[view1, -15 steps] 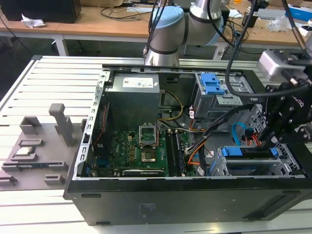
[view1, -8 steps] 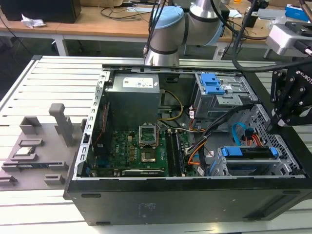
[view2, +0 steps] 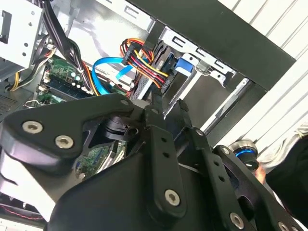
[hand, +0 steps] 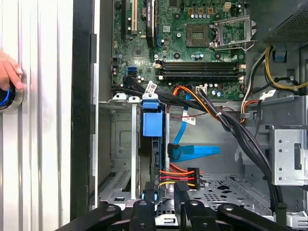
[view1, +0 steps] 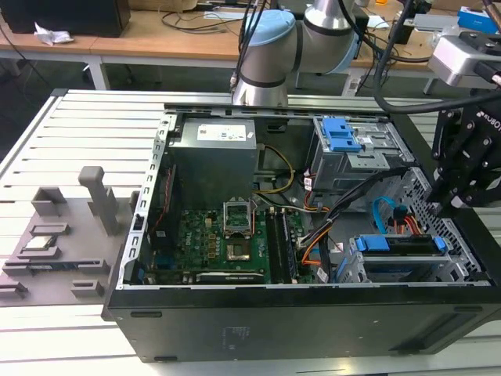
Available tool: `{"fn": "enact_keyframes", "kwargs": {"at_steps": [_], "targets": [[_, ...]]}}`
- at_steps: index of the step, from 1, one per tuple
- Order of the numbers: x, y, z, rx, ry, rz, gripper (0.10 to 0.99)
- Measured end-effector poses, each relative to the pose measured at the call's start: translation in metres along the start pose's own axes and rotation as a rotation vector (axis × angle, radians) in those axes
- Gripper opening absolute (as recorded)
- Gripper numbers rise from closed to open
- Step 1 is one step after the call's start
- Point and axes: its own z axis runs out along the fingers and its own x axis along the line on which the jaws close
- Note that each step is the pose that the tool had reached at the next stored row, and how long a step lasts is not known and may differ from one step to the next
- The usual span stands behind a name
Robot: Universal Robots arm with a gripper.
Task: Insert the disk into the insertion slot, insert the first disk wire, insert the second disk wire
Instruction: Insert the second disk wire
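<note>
**Poised at a seated disk, fingers narrow**

Found one black end effector (view2: 169, 103) hanging over the open computer case (view1: 235, 329), at the exterior view's right. Noted two fingers (view2: 156, 120) set narrowly apart in both wrist views, with nothing seen clamped between them.

Counted one disk (hand: 155, 159), standing on edge in its blue caddy inside the one insertion slot (hand: 120, 144), directly ahead of the fingertips.

Counted one bundle of red, yellow and black power wires (hand: 175, 175), ending in a black plug just beside the fingertips. Cannot tell whether plugged into the disk.

Counted one flat blue data cable (hand: 197, 151) a little beyond that, with its connector against the disk's edge.

Spotted one taller grey cage (view1: 352, 157) carrying two blue clips (view1: 338, 133), well apart from the end effector. Saw one motherboard (hand: 192, 38) farther ahead.

Noted one person's hand (hand: 8, 72) resting on a blue-ringed round button (hand: 10, 98) on the slotted counter (view1: 78, 125), outside the case.
</note>
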Motion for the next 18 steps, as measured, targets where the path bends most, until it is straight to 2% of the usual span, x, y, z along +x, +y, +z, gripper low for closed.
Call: {"fn": "enact_keyframes", "kwargs": {"at_steps": [4, 7, 11, 13, 14, 18], "targets": [[-0.0017, 0.0013, 0.0022, 0.0, 0.0003, 0.0, 0.302], [-0.0065, 0.0178, 0.0116, 0.0, 0.0, 0.0, 0.302], [-0.0065, 0.0315, 0.0159, 0.0, 0.0004, 0.0, 0.302], [-0.0066, 0.0383, 0.0208, 0.0, 0.0042, 0.0, 0.302], [-0.0066, 0.0383, 0.0212, 0.0, 0.0078, 0.0, 0.302], [-0.0066, 0.0383, 0.0213, 0.0, 0.0104, 0.0, 0.302]]}}
